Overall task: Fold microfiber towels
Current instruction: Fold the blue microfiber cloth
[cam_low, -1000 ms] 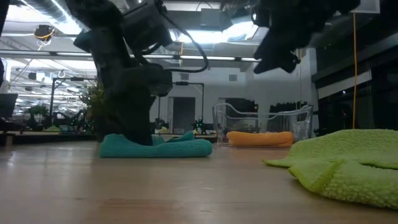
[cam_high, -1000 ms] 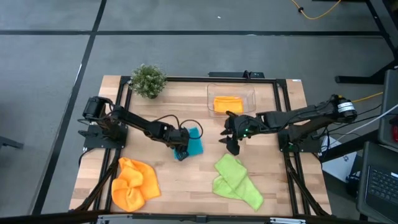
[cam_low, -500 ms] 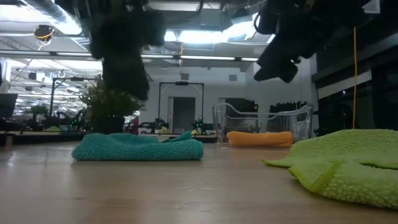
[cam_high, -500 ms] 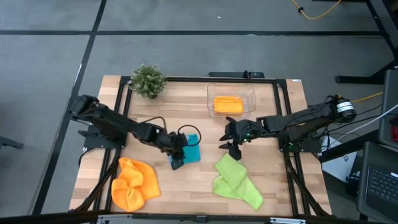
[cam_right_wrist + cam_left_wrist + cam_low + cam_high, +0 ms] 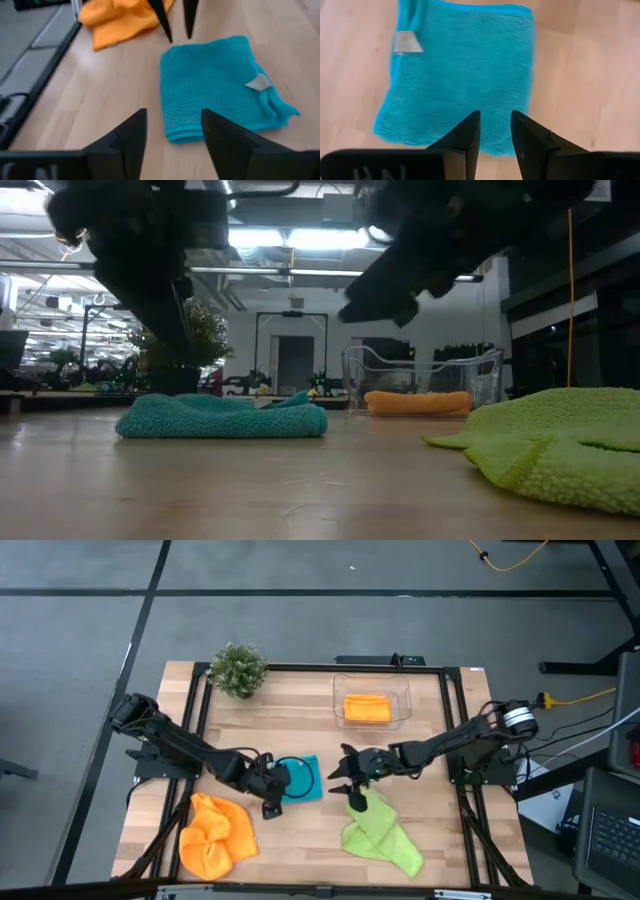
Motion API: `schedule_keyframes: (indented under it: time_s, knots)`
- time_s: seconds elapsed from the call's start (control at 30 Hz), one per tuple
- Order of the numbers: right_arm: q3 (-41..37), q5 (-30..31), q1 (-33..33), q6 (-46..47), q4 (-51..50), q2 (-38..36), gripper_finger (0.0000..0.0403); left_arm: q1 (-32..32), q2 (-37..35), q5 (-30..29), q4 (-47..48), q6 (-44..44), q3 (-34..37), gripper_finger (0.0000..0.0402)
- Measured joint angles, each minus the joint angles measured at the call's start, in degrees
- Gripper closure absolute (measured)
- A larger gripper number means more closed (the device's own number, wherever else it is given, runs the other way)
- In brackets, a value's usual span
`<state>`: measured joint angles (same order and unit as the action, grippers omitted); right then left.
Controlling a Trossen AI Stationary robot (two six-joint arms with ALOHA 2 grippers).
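A teal towel lies folded flat on the wooden table, its white tag on top. My left gripper hovers above the towel's near-left edge, open by a narrow gap with nothing between its fingers. My right gripper stands open over the table between the teal towel and a rumpled green towel, touching neither. A crumpled orange towel lies at the near left. A folded orange towel rests in a clear tub.
The clear tub stands at the far middle and a small potted plant at the far left. Bare wood shows along the near edge between the orange and green towels. Black frame rails run along the table's sides.
My left gripper has risen off the teal towel and drawn back toward the table's near-left, rolling a little. The towel now lies flatter and wider. My right gripper has come down and moved toward the left and near edges, tipping further downward, to a spot beside the teal towel.
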<state>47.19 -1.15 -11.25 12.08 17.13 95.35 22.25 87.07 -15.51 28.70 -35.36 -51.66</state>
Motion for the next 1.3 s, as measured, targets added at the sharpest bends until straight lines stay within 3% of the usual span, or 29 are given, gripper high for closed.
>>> schedule_keyframes:
  time_s: [0.4, 0.57, 0.93, 1.3]
  knots:
    - [9.1, -0.2, -0.2, -9.7, -0.3, 12.2, 0.0214, 3.9, 0.8, 0.6, 0.5, 0.0, 0.0, 0.0300]
    - [9.8, -3.6, -0.2, -9.9, -0.6, 15.2, 0.0214, 5.5, 2.6, -0.1, -3.1, 0.0, 0.0, 0.0296]
    - [9.8, -6.5, -0.4, -18.6, -2.0, 16.2, 0.0215, 6.1, 10.5, 0.1, -7.7, -3.3, 0.0, 0.0295]
    - [9.8, -6.5, -1.0, -18.6, -2.2, 16.3, 0.0215, 6.4, 10.7, 0.0, -8.4, -6.1, 0.0, 0.0293]
